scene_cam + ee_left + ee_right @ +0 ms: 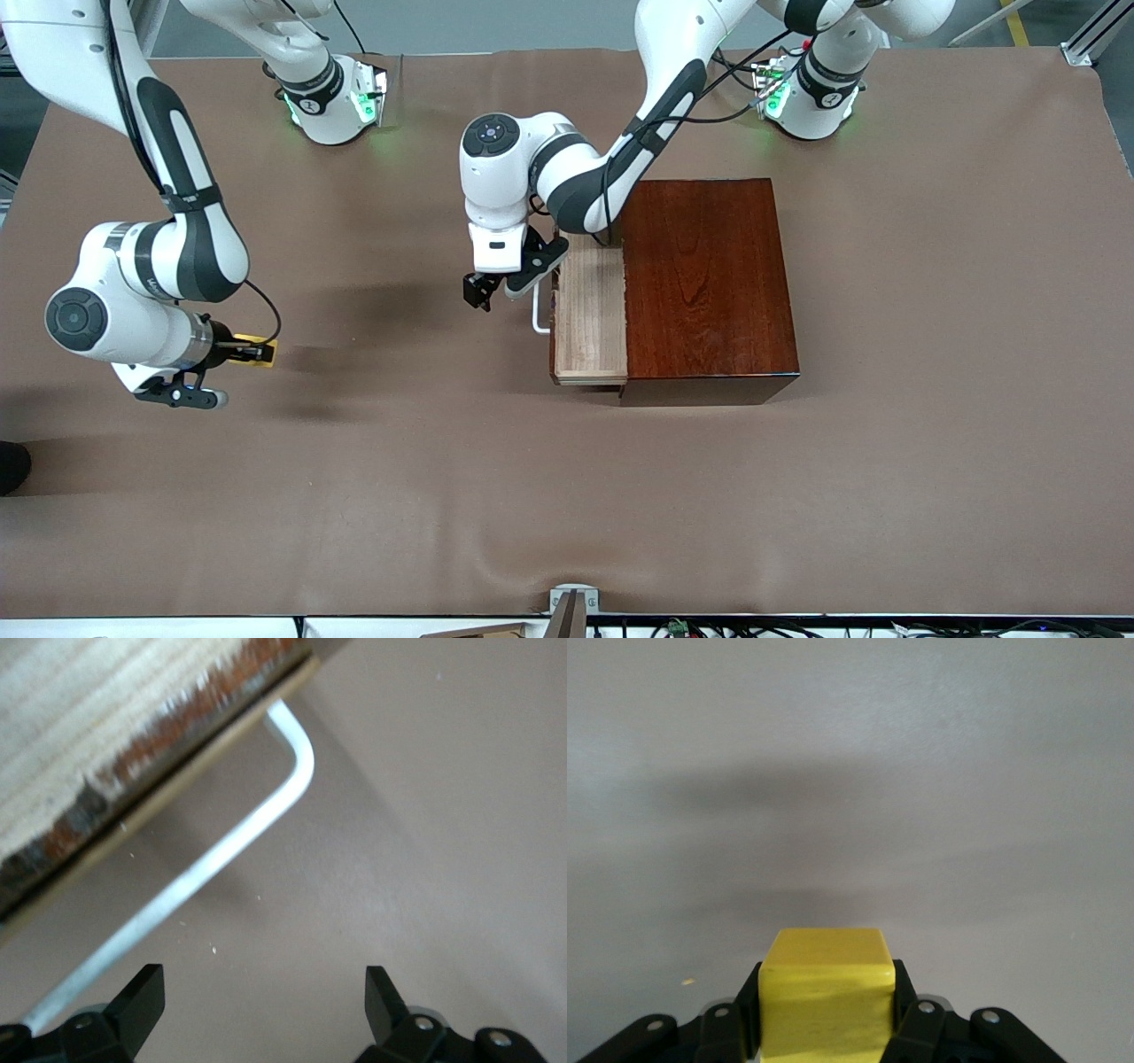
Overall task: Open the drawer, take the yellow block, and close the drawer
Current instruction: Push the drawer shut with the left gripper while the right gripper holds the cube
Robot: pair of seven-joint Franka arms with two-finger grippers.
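Left claw (493, 293): wide, at drawer (589, 310) front, handle (539, 310) at its 3 o'clock, long axis 12–6 | Right claw (257, 352): holding block (262, 342), over counter (443, 487) | Remaining: close drawer.

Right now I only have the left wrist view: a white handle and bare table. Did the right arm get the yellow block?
Observer: Yes. The right gripper is shut on the yellow block, up over bare table toward the right arm's end.
Operator: Is the drawer open?
Observer: Partly. The drawer sticks out of the wooden box, its pale inside showing.
Operator: Where's my gripper?
Observer: The left gripper is open, just off the handle, not around it.
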